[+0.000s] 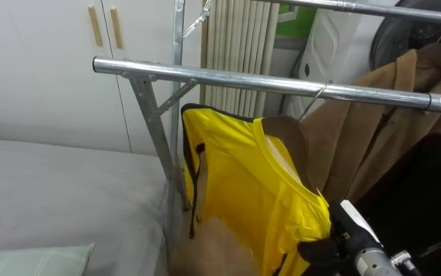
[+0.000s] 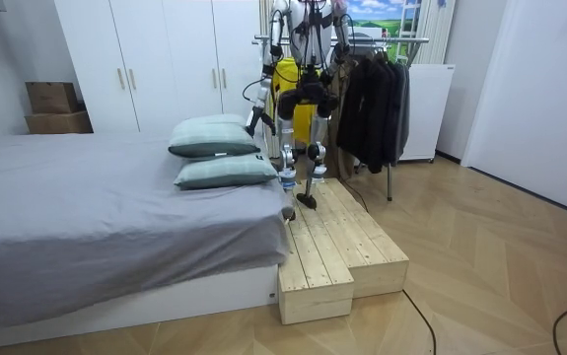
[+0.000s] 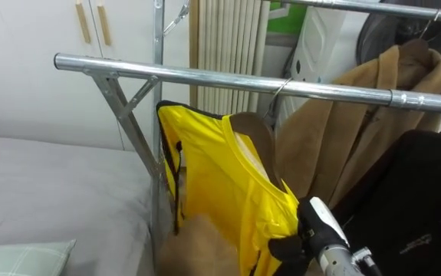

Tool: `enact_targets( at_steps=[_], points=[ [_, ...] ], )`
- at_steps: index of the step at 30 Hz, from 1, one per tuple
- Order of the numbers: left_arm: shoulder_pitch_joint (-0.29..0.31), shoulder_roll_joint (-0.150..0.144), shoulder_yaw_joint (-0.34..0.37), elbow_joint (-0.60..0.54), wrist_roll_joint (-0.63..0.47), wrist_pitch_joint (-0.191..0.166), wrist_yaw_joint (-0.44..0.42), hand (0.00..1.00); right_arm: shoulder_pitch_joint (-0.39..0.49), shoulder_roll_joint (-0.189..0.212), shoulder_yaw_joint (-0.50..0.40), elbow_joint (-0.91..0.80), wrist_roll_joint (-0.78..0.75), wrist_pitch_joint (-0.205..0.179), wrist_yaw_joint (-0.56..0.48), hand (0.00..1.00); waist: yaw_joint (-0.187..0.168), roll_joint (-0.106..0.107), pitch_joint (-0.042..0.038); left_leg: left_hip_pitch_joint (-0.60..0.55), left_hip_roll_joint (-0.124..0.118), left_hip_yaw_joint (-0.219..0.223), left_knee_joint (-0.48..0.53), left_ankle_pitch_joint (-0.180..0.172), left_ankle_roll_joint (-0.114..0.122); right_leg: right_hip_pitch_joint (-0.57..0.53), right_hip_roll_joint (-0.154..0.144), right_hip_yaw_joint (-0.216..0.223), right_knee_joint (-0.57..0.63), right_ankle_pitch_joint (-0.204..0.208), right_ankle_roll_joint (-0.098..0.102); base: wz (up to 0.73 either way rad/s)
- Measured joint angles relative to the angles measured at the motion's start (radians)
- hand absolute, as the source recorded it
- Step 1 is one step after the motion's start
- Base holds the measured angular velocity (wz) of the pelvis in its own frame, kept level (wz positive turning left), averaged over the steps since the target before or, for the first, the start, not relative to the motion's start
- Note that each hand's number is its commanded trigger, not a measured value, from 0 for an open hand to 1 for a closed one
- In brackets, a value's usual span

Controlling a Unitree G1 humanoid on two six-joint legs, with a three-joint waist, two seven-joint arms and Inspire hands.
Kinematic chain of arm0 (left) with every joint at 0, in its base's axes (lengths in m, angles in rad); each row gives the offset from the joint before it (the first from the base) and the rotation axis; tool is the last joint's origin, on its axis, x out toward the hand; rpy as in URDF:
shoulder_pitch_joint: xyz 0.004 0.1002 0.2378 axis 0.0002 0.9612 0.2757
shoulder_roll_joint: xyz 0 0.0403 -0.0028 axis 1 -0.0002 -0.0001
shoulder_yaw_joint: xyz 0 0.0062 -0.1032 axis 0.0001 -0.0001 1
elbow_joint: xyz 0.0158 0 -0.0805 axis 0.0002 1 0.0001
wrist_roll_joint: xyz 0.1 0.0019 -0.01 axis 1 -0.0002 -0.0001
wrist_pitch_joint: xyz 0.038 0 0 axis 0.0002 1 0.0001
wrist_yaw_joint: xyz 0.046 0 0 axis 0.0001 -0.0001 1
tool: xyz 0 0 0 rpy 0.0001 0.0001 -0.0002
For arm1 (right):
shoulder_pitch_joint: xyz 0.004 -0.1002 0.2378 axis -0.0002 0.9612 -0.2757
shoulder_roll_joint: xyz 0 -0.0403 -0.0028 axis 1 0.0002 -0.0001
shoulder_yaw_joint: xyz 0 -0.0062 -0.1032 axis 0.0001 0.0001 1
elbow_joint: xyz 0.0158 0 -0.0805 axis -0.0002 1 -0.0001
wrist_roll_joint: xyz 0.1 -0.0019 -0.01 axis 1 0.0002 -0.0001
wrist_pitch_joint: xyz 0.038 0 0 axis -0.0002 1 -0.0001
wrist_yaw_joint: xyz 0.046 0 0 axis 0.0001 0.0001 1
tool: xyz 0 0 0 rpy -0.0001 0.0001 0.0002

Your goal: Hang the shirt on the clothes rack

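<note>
Nearest, at 5 o'clock, the right hand (image 1: 321,251) touches the low shoulder of the yellow shirt (image 1: 243,184), but the cloth partly hides its dark fingers, so I cannot tell if they grip it. From this hand the shirt lies toward 10 o'clock, on a hanger (image 1: 287,134) whose long axis goes from 11 down to 5 o'clock, with its hook (image 1: 317,96) over the rail (image 1: 228,77), just beside the tan coat (image 1: 389,100). The left hand (image 2: 252,125) hangs low, so I judge the right one is nearer.
</note>
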Motion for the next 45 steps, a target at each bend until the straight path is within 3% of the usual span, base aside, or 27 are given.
enact_targets(
  at_steps=[16,28,31,45],
  points=[
    [0.001,-0.003,0.003,0.0,0.0,0.0,-0.006,0.0,0.0,0.022,0.001,-0.024,-0.002,0.005,-0.008,0.0,0.0,0.002,-0.0036,0.009,0.0,0.009,-0.005,0.001,-0.002,0.001,0.004,0.008,0.004,-0.001,-0.002,-0.01],
    [0.001,-0.003,0.004,0.0,0.0,0.0,-0.006,0.0,0.0,0.03,0.002,-0.098,-0.006,0.052,0.003,0.0,-0.003,0.002,-0.0033,0.006,0.002,0.02,-0.006,0.0,-0.001,-0.002,0.007,0.019,0.003,0.001,0.001,-0.03],
    [0.001,-0.003,0.004,0.0,0.0,0.0,-0.006,0.0,0.01,0.029,0.004,-0.157,-0.006,0.079,0.006,0.0,-0.007,0.001,-0.0042,-0.003,0.002,0.022,-0.006,0.0,-0.001,-0.015,0.008,0.021,0.005,0.002,0.001,-0.02],
    [0.001,-0.003,-0.001,0.001,-0.007,0.001,-0.006,0.0,0.013,0.004,0.001,-0.213,0.041,0.09,-0.023,0.0,-0.03,0.002,-0.0036,0.003,0.002,0.023,-0.004,-0.001,-0.005,-0.013,0.01,0.02,0.019,-0.004,-0.002,0.0]
  ],
)
